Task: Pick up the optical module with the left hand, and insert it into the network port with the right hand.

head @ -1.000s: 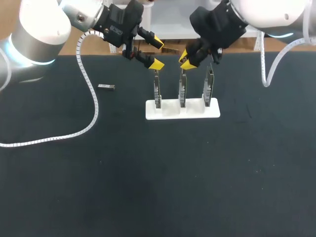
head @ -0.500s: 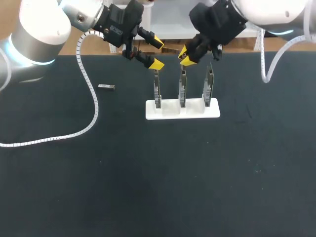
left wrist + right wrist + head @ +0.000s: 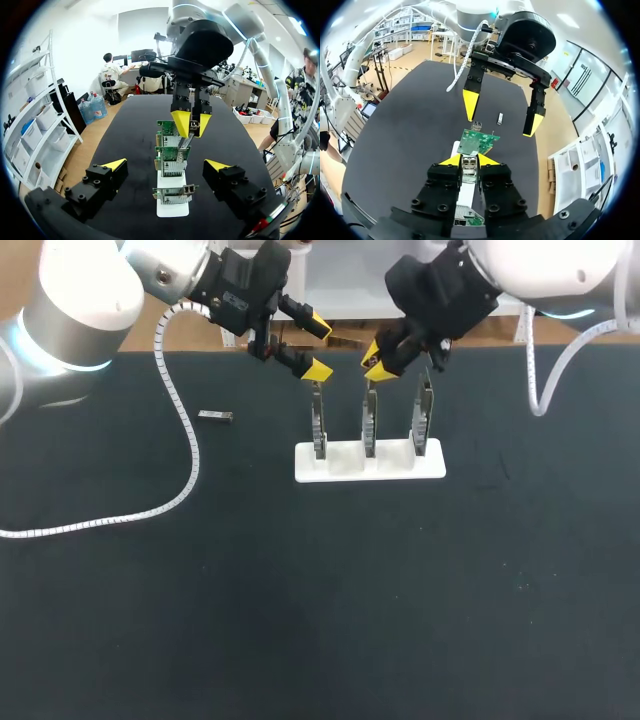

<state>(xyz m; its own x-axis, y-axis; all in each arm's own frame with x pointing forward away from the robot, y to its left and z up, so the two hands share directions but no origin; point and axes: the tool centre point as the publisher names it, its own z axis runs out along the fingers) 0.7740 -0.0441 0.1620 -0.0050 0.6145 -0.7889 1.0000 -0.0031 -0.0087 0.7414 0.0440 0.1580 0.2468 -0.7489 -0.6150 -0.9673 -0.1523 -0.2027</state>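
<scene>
Your right gripper hangs over the middle card of three that stand upright in the white stand at the far middle of the desk. Its fingers are almost together and clamp the module from two sides. The module's free end points down at that card's top edge, where the port seems to sit. You cannot tell from these views whether the tip has entered the port

The step in hand looks like the insertion, so get the alignment right first:
- Use the right wrist view to centre the module on the port and set its long axis square to the opening
- Push slowly and straight along that axis. The card is held only by its slot in the stand, so a sideways load would likely tilt it or drag the stand across the desk
- Ease off and realign if the card starts to lean
- Open the fingers only once the module sits fully home

Your left gripper is spread wide and holds nothing. It hangs just left of the right one, above the left card, so mind the small gap between the two as you press down

A spare module lies flat on the desk, well left of the stand
</scene>
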